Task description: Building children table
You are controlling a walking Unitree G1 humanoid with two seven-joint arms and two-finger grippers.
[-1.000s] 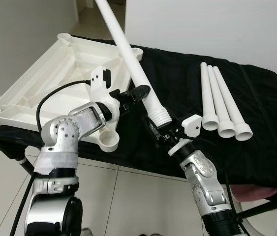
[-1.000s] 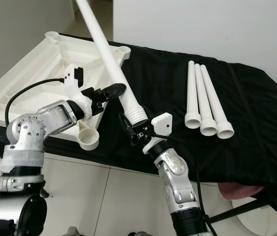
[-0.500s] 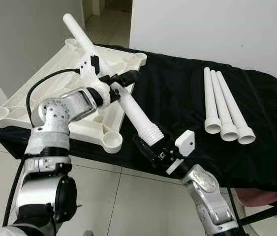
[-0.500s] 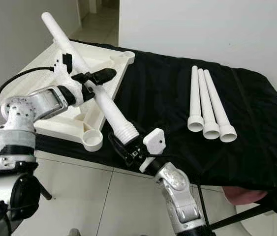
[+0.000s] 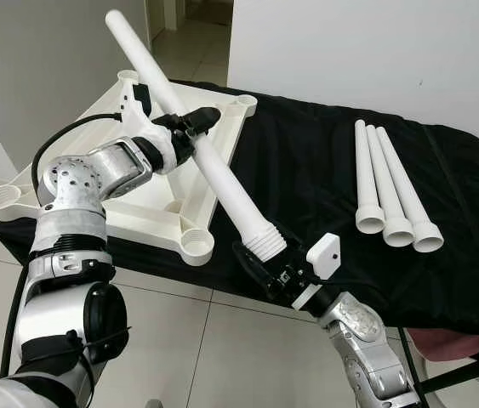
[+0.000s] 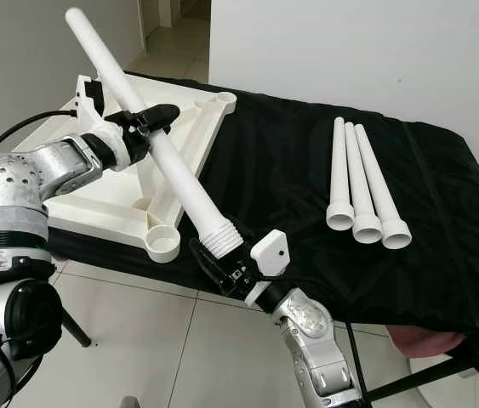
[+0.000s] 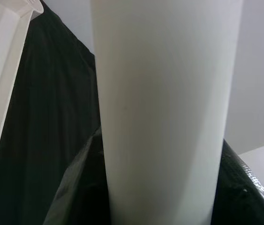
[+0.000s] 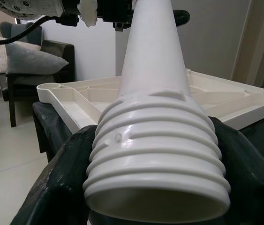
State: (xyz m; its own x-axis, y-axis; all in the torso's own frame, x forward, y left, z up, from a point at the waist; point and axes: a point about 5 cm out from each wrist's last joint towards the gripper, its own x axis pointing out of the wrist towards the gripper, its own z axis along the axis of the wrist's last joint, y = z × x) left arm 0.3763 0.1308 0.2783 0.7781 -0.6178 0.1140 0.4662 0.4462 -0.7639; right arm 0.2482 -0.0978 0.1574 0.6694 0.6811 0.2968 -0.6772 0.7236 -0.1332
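A long white table leg (image 5: 196, 144) slants in the air in front of the black-draped table, its threaded end (image 5: 265, 245) lowest. My right gripper (image 5: 266, 260) is shut on that threaded end (image 8: 157, 159). Higher up the shaft my left gripper (image 5: 190, 129) is shut on the leg (image 7: 164, 112). The white tabletop (image 5: 137, 200) lies upside down at the table's left end, with round corner sockets (image 5: 196, 246). Three more white legs (image 5: 388, 191) lie side by side on the black cloth at the right.
The black cloth (image 5: 307, 161) covers the work table. Tiled floor (image 5: 188, 348) lies below the front edge. A pink object (image 5: 452, 340) sits low at the right. A white wall stands behind, and a doorway (image 5: 192, 13) opens at the back left.
The leg has tilted over to the left, its free end swinging down from overhead. My left gripper has risen along with it, and my right gripper has shifted toward the table's front edge.
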